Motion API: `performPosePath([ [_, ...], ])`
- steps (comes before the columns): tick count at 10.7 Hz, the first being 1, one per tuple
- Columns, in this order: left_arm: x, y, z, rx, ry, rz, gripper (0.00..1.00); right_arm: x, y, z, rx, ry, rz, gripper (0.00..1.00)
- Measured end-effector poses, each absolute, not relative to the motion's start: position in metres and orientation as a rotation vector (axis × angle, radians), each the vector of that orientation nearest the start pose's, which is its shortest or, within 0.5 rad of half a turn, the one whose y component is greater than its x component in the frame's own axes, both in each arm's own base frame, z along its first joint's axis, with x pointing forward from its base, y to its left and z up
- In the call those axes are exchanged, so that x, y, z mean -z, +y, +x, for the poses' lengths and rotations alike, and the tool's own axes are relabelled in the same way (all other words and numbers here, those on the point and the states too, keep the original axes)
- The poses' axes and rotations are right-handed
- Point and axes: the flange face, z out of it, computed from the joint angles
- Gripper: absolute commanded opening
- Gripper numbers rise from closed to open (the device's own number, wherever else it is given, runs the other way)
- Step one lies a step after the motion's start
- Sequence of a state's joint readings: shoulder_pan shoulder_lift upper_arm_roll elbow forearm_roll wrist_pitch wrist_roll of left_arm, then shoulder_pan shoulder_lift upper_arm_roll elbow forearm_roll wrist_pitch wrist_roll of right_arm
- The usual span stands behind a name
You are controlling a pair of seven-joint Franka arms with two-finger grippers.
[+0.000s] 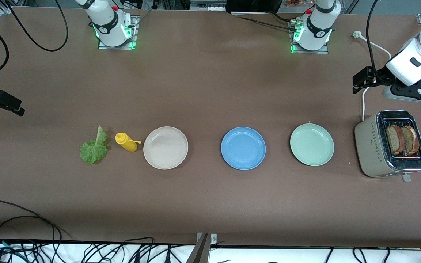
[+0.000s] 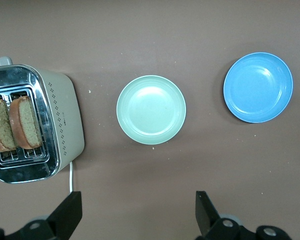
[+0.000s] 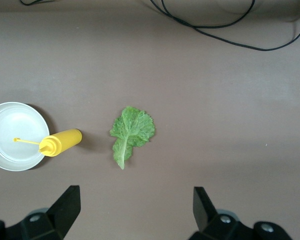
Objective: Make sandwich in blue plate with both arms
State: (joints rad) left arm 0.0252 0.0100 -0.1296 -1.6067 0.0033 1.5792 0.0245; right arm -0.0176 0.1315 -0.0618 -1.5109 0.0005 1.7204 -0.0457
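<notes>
Fingers on my left gripper (image 2: pixel 135 215) are spread wide and empty, up over the table near the toaster (image 1: pixel 389 144) holding 2 bread slices (image 1: pixel 402 139). My right gripper (image 3: pixel 132 212) hangs equally released above the lettuce leaf (image 3: pixel 130 132). I see the blue plate (image 1: pixel 243 148) bare, between cream plate (image 1: pixel 165 147) and green plate (image 1: pixel 311 144).

Right gripper (image 3: pixel 135 210) is hanging over bare table (image 3: pixel 230 100) with its fingers (image 3: pixel 65 207) spread wide, nothing in them. Under it a lettuce leaf (image 3: pixel 131 132) is lying flat, a yellow bottle (image 3: pixel 61 142) standing upright just beside it, nozzle poking over a white plate (image 3: pixel 12 125). A black cable (image 3: pixel 225 30) is trailing along the table edge.
</notes>
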Motion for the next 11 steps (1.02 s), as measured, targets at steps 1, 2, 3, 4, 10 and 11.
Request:
performPosePath([
  [1, -0.6028, -0.0573, 0.5540, -0.058, 0.202, -3.131, 1.00, -0.5907, -0.0458, 0.6064, 0.123, 0.052, -3.151, 1.00],
  [2, -0.6028, -0.0573, 0.5540, -0.059, 0.202, -3.131, 1.00, -0.5919, -0.0467, 0.6063, 0.126, 0.054, -3.152, 1.00],
  [3, -0.6028, -0.0573, 0.5540, -0.059, 0.202, -3.131, 1.00, -0.5944, -0.0480, 0.6057, 0.134, 0.058, -3.152, 1.00],
  [4, -0.6028, -0.0573, 0.5540, -0.059, 0.202, -3.131, 1.00, -0.5966, -0.0483, 0.6050, 0.140, 0.059, -3.151, 1.00],
  [10, -0.6028, -0.0572, 0.5540, -0.059, 0.202, -3.131, 1.00, -0.5978, -0.0475, 0.6033, 0.131, 0.057, -3.151, 1.00],
  [11, -0.6028, -0.0572, 0.5540, -0.059, 0.202, -3.131, 1.00, -0.5974, -0.0474, 0.6029, 0.124, 0.057, -3.151, 1.00],
])
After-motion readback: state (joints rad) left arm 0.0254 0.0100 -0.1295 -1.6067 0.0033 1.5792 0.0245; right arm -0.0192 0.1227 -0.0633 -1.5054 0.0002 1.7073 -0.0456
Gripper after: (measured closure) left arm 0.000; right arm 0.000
